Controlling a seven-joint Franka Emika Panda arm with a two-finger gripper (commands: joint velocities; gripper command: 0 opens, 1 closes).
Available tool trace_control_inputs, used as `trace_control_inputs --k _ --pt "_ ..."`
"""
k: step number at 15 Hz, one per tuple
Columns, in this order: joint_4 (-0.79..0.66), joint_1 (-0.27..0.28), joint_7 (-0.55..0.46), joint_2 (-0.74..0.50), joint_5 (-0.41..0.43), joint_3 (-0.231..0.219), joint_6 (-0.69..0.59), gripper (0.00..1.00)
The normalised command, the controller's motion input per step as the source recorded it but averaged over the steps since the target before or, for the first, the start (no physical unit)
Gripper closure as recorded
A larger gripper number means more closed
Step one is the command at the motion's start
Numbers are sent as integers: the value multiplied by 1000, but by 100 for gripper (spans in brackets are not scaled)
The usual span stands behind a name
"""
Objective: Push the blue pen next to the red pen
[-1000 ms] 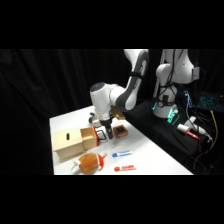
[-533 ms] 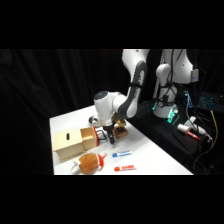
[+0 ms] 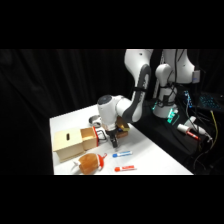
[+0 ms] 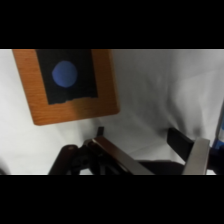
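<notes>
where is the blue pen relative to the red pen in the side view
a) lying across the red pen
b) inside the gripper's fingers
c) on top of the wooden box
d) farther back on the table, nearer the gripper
d: the blue pen lies on the white table behind the red pen, apart from it, just below the gripper.

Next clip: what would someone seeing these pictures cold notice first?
The white arm, bending down from the upper right so its gripper hangs just above the blue pen near the table's front. The red pen lies apart, nearer the front edge. To the left sit a wooden box and an orange round object; the wrist view shows a wooden block with a blue circle.
</notes>
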Motion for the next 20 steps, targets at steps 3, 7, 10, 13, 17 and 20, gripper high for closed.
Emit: trace_control_inputs --k 3,7,10,13,17,20 --pt "-122 376 320 -62 -111 -120 93 0" --pt "-56 278 242 -29 -110 -70 -12 0" --pt "14 198 190 -7 -117 -59 -99 0" --pt "51 152 167 -9 -120 -51 -129 0" --pt "101 167 211 -24 -147 -59 -179 0" --pt "145 202 250 -17 -182 -74 -216 0"
